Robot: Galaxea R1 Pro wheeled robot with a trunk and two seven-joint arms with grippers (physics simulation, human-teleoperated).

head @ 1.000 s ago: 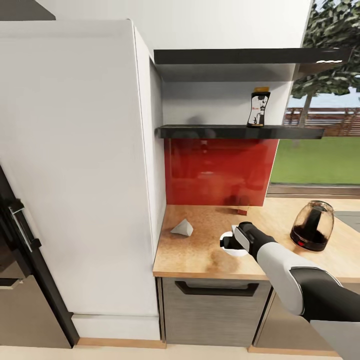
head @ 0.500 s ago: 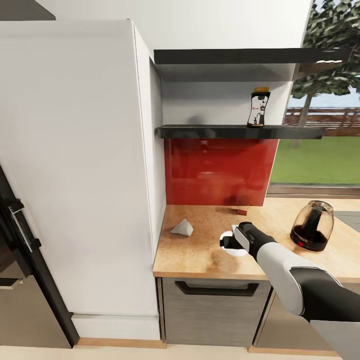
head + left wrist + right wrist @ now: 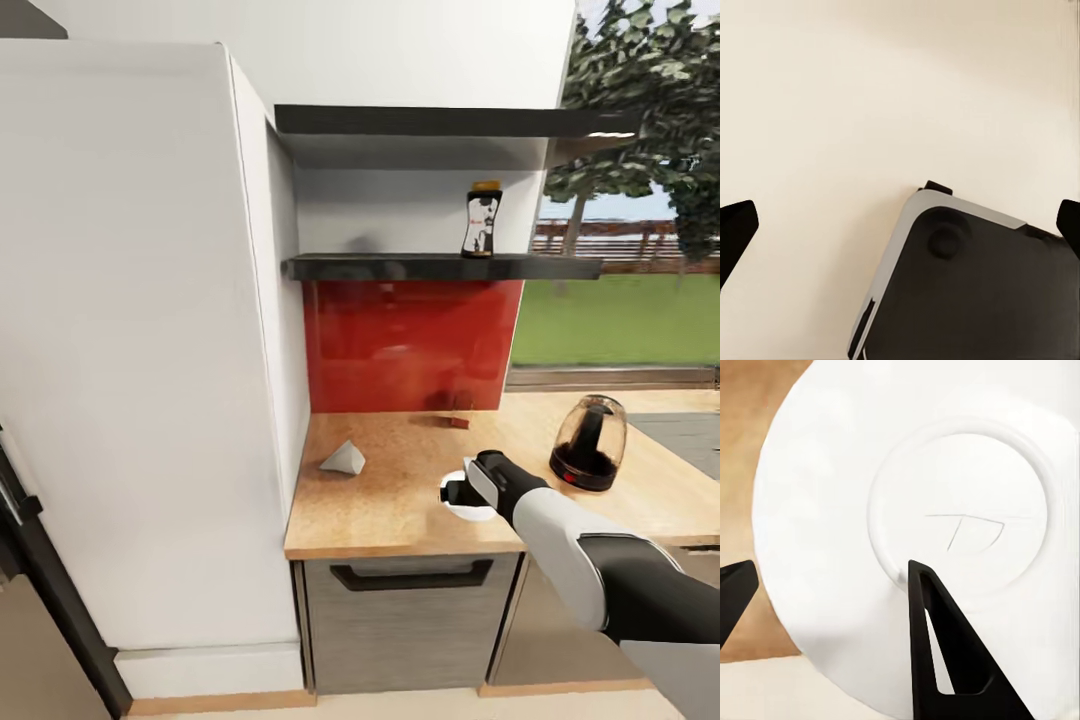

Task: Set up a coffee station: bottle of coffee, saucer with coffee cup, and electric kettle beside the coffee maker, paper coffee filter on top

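Right gripper: the right gripper [image 3: 452, 491] grips the round white ceramic saucer [image 3: 470, 497] by its rim, one finger [image 3: 945, 652] lying across its face, just above the wooden countertop [image 3: 390, 500].
Left gripper: its dark fingertips sit wide apart in the left wrist view; nothing between them.
Electric kettle: the dark, glass-domed electric kettle [image 3: 588, 444] stands on the countertop, at 2 o'clock from the saucer.
Filter: the pale folded paper coffee filter [image 3: 343, 459] lies on the countertop at 9 o'clock from the saucer, not yet on the maker.
Coffee bottle: the dark, yellow-capped bottle of coffee [image 3: 482, 218] is on the black shelf [image 3: 440, 266], unmoved.
Judgement: early; the saucer is underway, and the rest remains.
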